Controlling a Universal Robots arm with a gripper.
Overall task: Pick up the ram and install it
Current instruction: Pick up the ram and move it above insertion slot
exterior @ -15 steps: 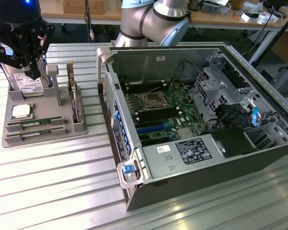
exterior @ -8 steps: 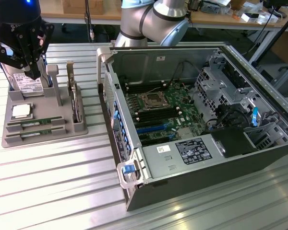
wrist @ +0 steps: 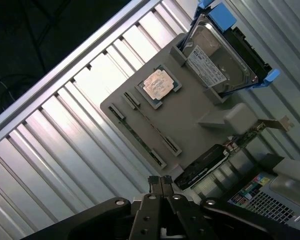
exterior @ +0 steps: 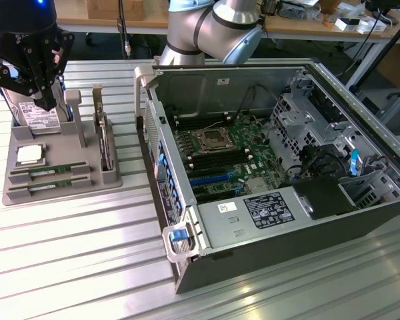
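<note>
Two ram sticks (exterior: 50, 172) lie in slots at the front of a grey holder tray (exterior: 87, 180); in the wrist view they are thin green strips (wrist: 138, 136) across the tray (wrist: 200, 107). My gripper (exterior: 49, 100) hangs above the back of the tray, over the hard drive, well above the sticks. Seen from the wrist, the gripper (wrist: 160, 181) is shut, its fingers pressed together with nothing between them.
The tray also carries a silver CPU (exterior: 28, 155), a hard drive (wrist: 215, 60) in a blue frame and an upright card (exterior: 103, 140). The open computer case (exterior: 187, 263) stands to the exterior view's right, motherboard (exterior: 220, 150) exposed. Everything rests on a ribbed metal table (exterior: 67, 253).
</note>
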